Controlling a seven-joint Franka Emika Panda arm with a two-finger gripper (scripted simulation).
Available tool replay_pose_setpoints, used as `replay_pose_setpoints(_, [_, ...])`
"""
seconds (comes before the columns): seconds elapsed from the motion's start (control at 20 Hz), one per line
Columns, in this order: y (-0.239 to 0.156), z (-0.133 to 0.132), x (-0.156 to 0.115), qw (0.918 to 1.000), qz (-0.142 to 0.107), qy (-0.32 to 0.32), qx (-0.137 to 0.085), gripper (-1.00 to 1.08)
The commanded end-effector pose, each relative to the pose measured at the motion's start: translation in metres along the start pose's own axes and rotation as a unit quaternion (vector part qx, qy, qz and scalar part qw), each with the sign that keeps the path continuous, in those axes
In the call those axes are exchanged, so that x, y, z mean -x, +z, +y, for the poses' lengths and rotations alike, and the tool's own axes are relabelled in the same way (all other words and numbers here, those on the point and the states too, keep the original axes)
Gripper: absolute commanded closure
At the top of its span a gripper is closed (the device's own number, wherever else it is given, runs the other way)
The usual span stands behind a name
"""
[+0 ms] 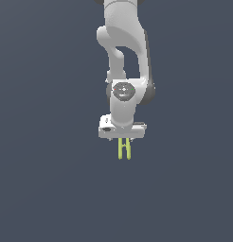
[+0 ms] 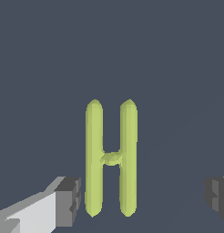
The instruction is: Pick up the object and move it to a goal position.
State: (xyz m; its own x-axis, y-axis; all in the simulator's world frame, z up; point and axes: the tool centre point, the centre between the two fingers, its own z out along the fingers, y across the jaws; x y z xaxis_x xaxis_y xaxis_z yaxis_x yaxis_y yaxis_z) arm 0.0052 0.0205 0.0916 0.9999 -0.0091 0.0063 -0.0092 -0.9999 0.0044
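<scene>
The object [image 2: 111, 158] is a small yellow-green H-shaped piece, two thin parallel bars joined by a short crossbar. In the wrist view it lies between my two dark finger pads [image 2: 68, 200], closer to one pad and well apart from the other. My gripper [image 2: 143, 198] is open, much wider than the piece. From the exterior view the white hand [image 1: 122, 130] hangs straight down, and the object [image 1: 124, 150] shows just below it. I cannot tell whether the near pad touches the piece.
A plain dark grey-blue surface [image 1: 42, 189] fills both views. The white arm [image 1: 122, 47] rises above the hand toward the top of the exterior view.
</scene>
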Motion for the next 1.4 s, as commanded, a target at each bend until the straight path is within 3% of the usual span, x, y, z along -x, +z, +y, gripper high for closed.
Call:
replay_pose_setpoints(0.0, [0.014, -0.011, 0.002, 1.0000, -0.001, 0.002, -0.001, -0.92])
replay_pose_setpoints(1.25, [0.077, -0.021, 0.005, 1.0000, -0.003, 0.003, -0.002, -0.92])
replay_pose_setpoints(1.3, [0.077, -0.021, 0.005, 1.0000, -0.003, 0.003, -0.002, 1.08])
replay_pose_setpoints(1.35, [0.077, -0.021, 0.005, 1.0000, -0.003, 0.003, -0.002, 1.08])
